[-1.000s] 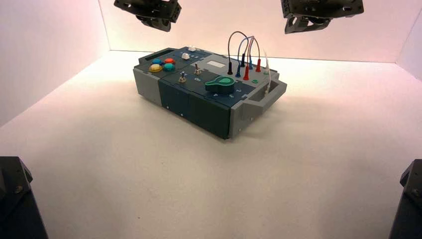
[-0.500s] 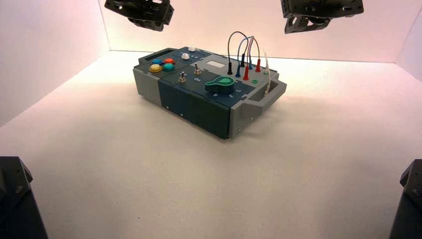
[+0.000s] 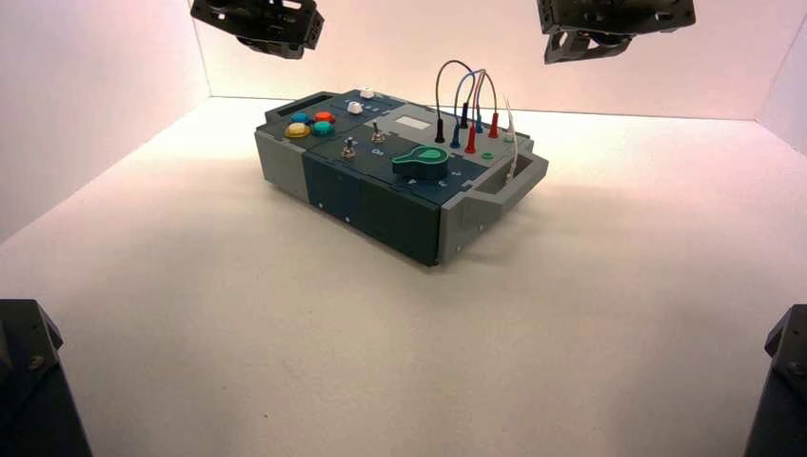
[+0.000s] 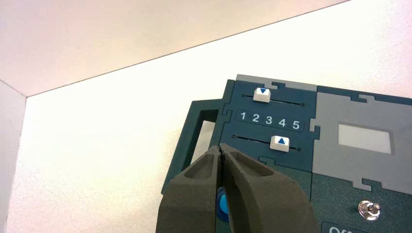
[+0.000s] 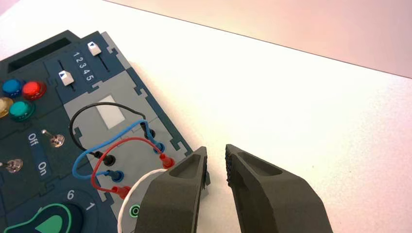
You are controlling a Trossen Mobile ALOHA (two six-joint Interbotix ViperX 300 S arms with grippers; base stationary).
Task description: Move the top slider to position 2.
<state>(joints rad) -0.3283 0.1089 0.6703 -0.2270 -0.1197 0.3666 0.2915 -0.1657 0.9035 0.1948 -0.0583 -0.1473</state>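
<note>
The top slider (image 4: pixel 262 94), a small white knob with a blue arrow, sits on the far track of the box, its arrow between the printed 2 and 3. It also shows in the high view (image 3: pixel 366 93) and the right wrist view (image 5: pixel 94 48). The second white knob (image 4: pixel 280 142) sits on the nearer track by the 4. My left gripper (image 4: pixel 221 148) is shut and empty, held in the air above the box's button end, short of the sliders; the high view shows it at the top left (image 3: pixel 257 24). My right gripper (image 5: pixel 216 153) is open and empty, high above the wired end (image 3: pixel 609 29).
The box (image 3: pixel 381 195) stands turned on a white table. It bears coloured buttons (image 3: pixel 311 124), two silver toggle switches (image 3: pixel 349 146), a green dial (image 3: pixel 425 164), a grey display window (image 4: pixel 364 138) and looped plug wires (image 3: pixel 466 105). A white wall runs behind.
My left gripper has drifted left in the high view. The right gripper and the box have not moved.
</note>
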